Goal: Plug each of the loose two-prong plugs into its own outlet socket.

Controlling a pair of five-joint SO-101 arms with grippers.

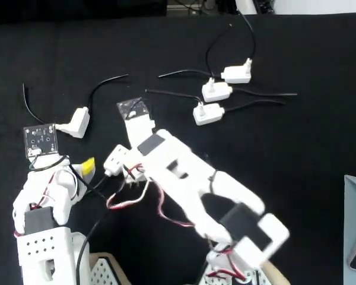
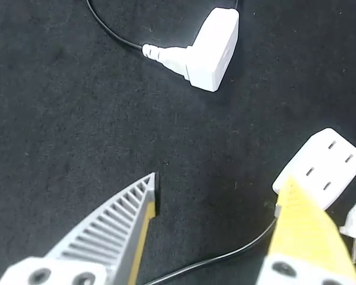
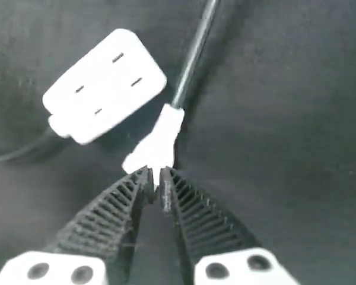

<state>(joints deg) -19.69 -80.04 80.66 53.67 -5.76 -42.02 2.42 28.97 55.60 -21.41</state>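
Where the right pincer (image 3: pixel 155 178) comes to a point, it is shut just above the near end of a small white plug (image 3: pixel 159 139), whose dark cord (image 3: pixel 193 56) runs away from the tips. Just beyond the plug, off to one side, lies the white outlet block (image 3: pixel 104 86), slots up. The left pincer (image 2: pixel 219 181) stands wide apart, its yellow finger (image 2: pixel 305 231) beside that block, and a second plug (image 2: pixel 210 44) lies farther ahead on the black table (image 2: pixel 59 107).
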